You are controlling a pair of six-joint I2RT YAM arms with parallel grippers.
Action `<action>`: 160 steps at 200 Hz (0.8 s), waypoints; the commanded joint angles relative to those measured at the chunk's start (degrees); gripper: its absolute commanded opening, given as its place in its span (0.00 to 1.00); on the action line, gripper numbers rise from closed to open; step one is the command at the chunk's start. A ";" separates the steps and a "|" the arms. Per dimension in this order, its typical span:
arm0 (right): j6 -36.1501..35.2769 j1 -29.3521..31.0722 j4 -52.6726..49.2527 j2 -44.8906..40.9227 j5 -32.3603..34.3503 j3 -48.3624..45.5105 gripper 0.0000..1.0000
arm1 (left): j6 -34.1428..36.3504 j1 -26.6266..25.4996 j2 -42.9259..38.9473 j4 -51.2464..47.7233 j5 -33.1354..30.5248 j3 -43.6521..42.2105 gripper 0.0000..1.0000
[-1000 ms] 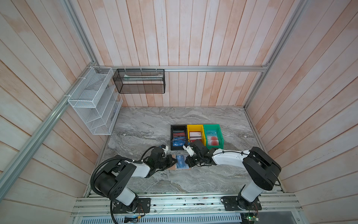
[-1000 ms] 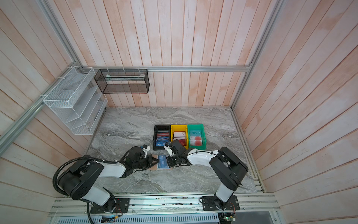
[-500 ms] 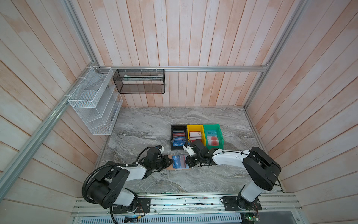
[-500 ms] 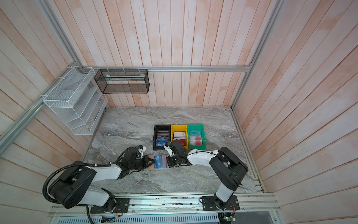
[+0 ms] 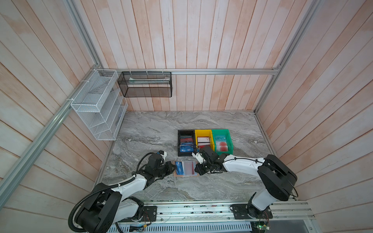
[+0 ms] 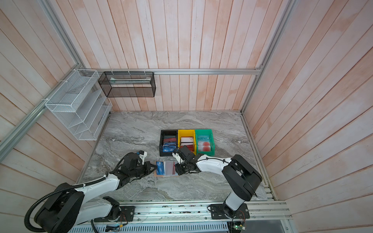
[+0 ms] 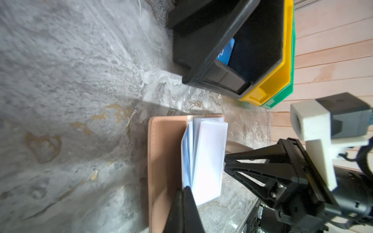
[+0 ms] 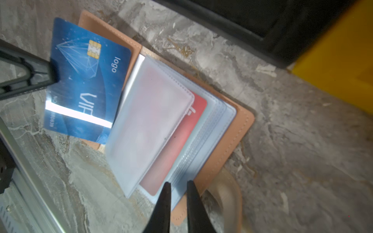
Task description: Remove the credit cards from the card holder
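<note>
The tan card holder (image 5: 186, 175) (image 6: 167, 175) lies open on the marble, its clear sleeves (image 8: 149, 113) fanned. My left gripper (image 7: 186, 189) (image 5: 174, 168) is shut on the end of a blue "VIP" credit card (image 8: 84, 80) (image 6: 160, 168), which hangs over the holder's left half, mostly out of the sleeves. A red credit card (image 8: 181, 131) sits inside a sleeve. My right gripper (image 8: 178, 183) (image 5: 196, 170) is at the sleeves' right edge, next to the snap tab (image 8: 226, 191). Its jaws stand a narrow gap apart.
Black (image 5: 178, 141), yellow (image 5: 202, 132) and green (image 5: 221, 131) bins holding cards stand in a row just behind the holder. A white wire rack (image 5: 96, 105) and a black mesh basket (image 5: 145, 84) hang on the left and back walls.
My left gripper has drawn the blue card leftward, away from the sleeves. The right jaws have parted slightly at the sleeves' edge.
</note>
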 commanded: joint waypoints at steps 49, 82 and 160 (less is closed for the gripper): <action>-1.67 -1.22 0.53 -5.98 -11.34 1.99 0.27 | -3.61 0.27 -2.92 7.30 4.46 -0.48 0.00; -0.82 -3.34 5.24 -5.78 -18.57 -0.17 0.33 | -4.14 0.27 -5.75 7.72 5.50 0.06 0.00; 1.56 -7.38 16.17 -1.35 -31.40 -2.22 0.40 | -8.02 0.09 -4.34 18.22 8.15 -3.46 0.00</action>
